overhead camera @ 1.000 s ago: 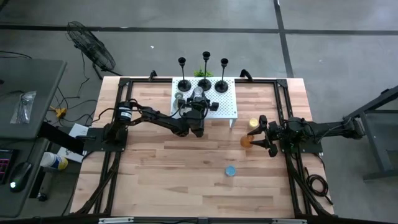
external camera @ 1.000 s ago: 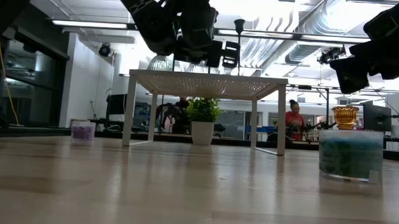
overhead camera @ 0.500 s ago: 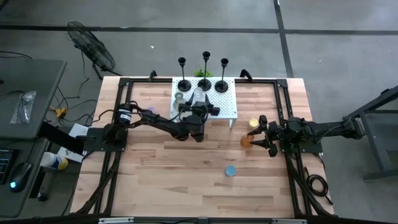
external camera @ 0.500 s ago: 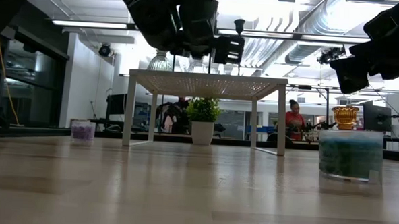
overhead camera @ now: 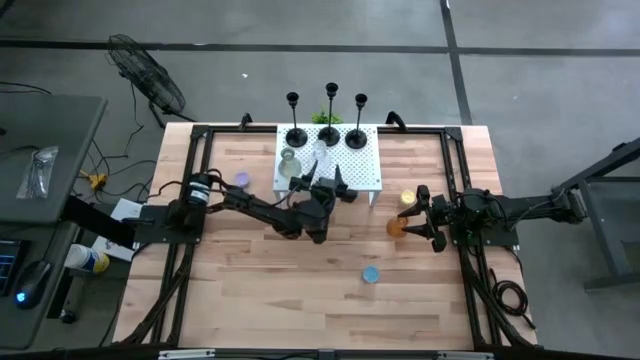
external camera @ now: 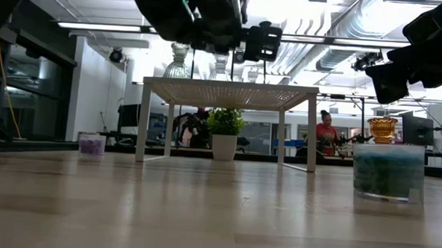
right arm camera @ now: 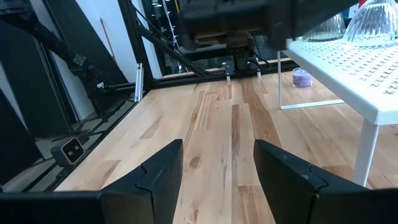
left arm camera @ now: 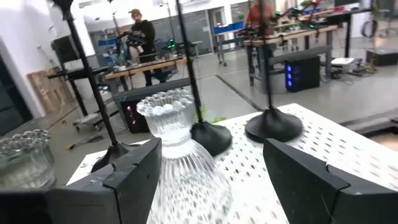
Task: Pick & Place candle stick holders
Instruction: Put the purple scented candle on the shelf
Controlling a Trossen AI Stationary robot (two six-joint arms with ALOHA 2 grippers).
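Left gripper open in front of clear glass holder

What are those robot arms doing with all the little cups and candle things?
The left gripper sits by the white shelf, jaws open on either side of a clear ribbed glass holder standing there. Three black candlesticks stand along the shelf's back edge. The right gripper waits open near the orange cup and yellow cup. A blue cup and a purple cup sit on the table.

white perforated shelf on wooden table | potted plant behind | floor fan beyond
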